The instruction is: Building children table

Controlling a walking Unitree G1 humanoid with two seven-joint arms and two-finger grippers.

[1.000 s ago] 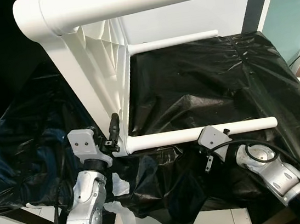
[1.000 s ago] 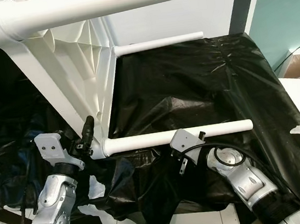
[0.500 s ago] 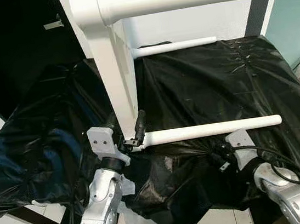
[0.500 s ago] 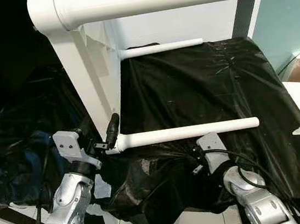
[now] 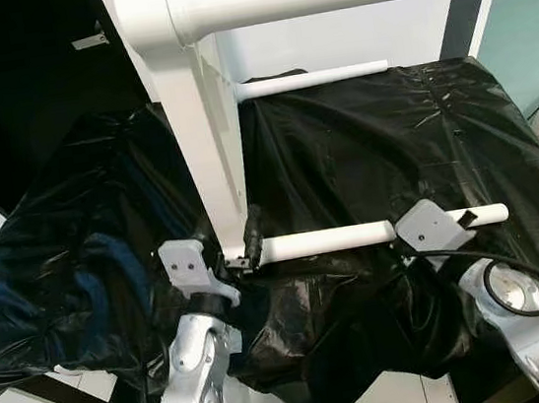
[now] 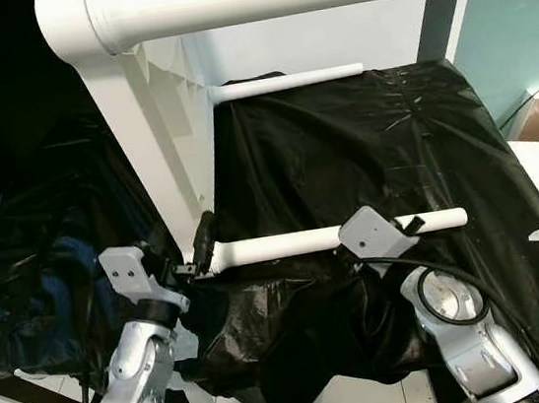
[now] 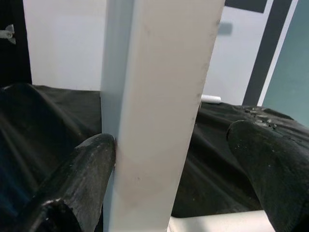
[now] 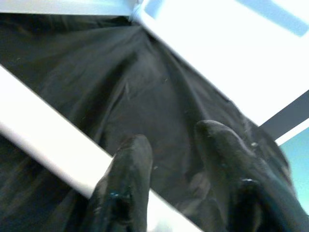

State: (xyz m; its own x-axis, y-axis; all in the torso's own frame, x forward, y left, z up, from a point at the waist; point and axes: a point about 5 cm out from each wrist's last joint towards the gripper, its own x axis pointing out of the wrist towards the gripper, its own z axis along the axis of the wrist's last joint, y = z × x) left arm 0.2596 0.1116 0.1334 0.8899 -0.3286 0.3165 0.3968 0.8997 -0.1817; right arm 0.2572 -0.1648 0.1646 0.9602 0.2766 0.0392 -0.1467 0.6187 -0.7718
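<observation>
White plastic children table (image 5: 204,141) tipped on edge over black-sheeted tabletop (image 5: 363,159); looks rigid, light, smooth, likely slippery. Best held at legs. Left gripper (image 5: 247,249) spread around tabletop-level corner. Right gripper (image 8: 176,159) apart, above lower leg (image 5: 329,240).

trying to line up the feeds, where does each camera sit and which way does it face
Head eyes: look down at white table frame on black sheet; both arms show.
Left wrist: looks along left hand at the frame's upright.
Right wrist: looks along right hand over lower leg.
Shared: the frame and sheet.
</observation>
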